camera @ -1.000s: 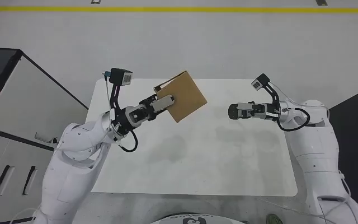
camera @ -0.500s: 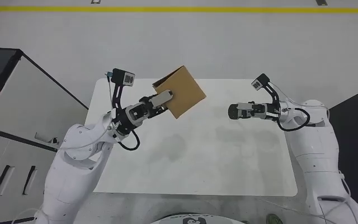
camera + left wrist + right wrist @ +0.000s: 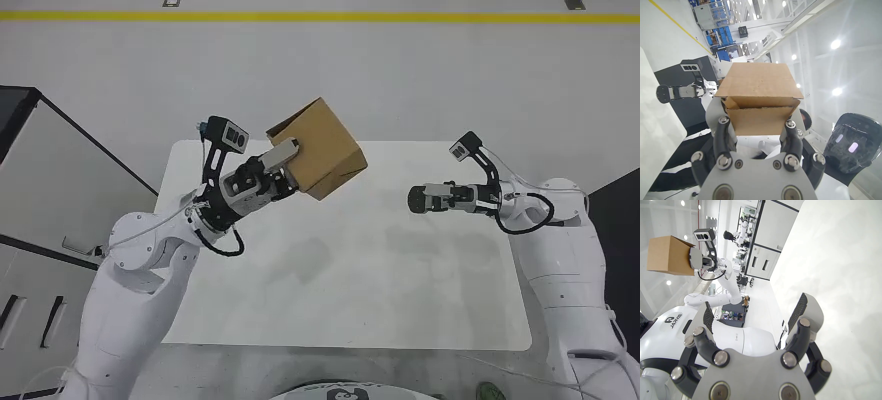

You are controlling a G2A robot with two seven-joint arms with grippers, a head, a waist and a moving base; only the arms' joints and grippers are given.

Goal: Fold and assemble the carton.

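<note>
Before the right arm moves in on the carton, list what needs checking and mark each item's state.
1. Left gripper holds the carton: ok. It grips two opposite sides near the carton's open end, and the carton is tilted and off the table.
2. Right gripper free to work: ok. It is open and empty.
3. Room between the right gripper and the carton: ok. They are well apart, with the gripper over the table.
4. Flaps at the held end folded shut: not ok. That end gapes open in the left wrist view.
5. Carton's far end closed: cannot tell.
</note>
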